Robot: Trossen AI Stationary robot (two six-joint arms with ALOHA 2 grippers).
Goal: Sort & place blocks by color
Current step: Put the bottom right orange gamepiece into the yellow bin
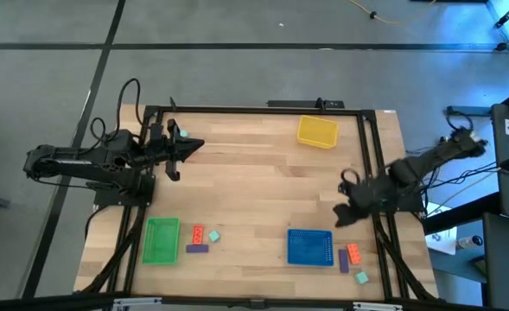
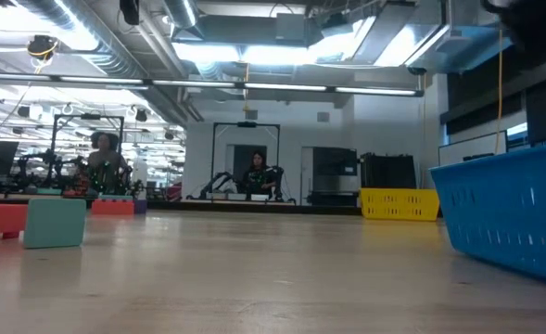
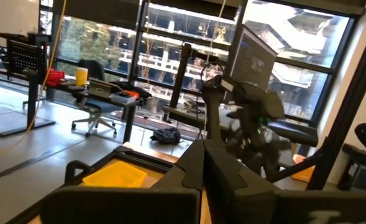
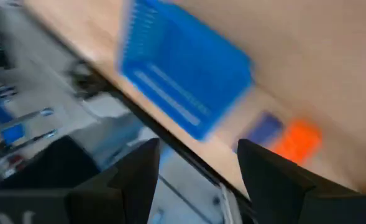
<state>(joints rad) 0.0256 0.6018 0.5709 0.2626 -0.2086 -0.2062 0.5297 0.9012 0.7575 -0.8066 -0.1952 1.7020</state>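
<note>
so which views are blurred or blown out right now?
Right wrist view: heavy motion smear across the blue tray and orange block. Low view: ceiling lights glare; the near mint block looks soft. Left wrist view: bright windows. High view: sharp, evenly lit.

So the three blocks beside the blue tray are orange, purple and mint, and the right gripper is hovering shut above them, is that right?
Not quite: the right gripper is open, as the right wrist view shows, its fingers spread apart. The rest holds: the orange block, purple block and mint block lie beside the blue tray.
</note>
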